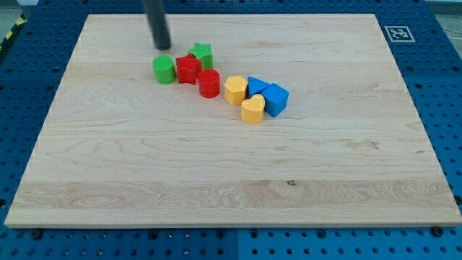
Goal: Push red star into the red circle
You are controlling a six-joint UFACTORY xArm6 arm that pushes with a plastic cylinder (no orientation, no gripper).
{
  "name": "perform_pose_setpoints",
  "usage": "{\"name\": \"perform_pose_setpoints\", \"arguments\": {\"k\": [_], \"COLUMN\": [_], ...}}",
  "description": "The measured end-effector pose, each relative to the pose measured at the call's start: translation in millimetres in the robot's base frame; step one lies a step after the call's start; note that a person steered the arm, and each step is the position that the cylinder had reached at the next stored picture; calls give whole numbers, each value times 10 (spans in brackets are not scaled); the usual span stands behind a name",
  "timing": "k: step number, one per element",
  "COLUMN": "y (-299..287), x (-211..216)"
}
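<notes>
Toward the view's upper left of the wooden bench (pixel 216 173), the red star (pixel 188 69) sits upright in a tight cluster of blocks. Touching its lower right side is the red circle (pixel 208 84), a short cylinder. A green circle (pixel 164 70) presses against the star's left, and a green star (pixel 202 55) sits just behind it toward the view's top. To the view's right, near the red circle but apart from it, a second group gathers: a yellow hexagon (pixel 235 90), a yellow heart (pixel 253 109), and two blue blocks (pixel 268 94) whose shapes are hard to make out. The end effector is a plain dark rod with no jaws to open or close; its tip (pixel 163 48) hangs low over the bench just behind the green circle, up and left of the red star.
</notes>
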State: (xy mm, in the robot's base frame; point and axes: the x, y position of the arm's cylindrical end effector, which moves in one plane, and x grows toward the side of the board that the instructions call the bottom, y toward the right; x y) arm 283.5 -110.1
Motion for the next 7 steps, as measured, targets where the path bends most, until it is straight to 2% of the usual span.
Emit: {"name": "perform_pose_setpoints", "arguments": {"k": [1, 2, 7], "y": [242, 187, 186], "x": [136, 386, 606]}}
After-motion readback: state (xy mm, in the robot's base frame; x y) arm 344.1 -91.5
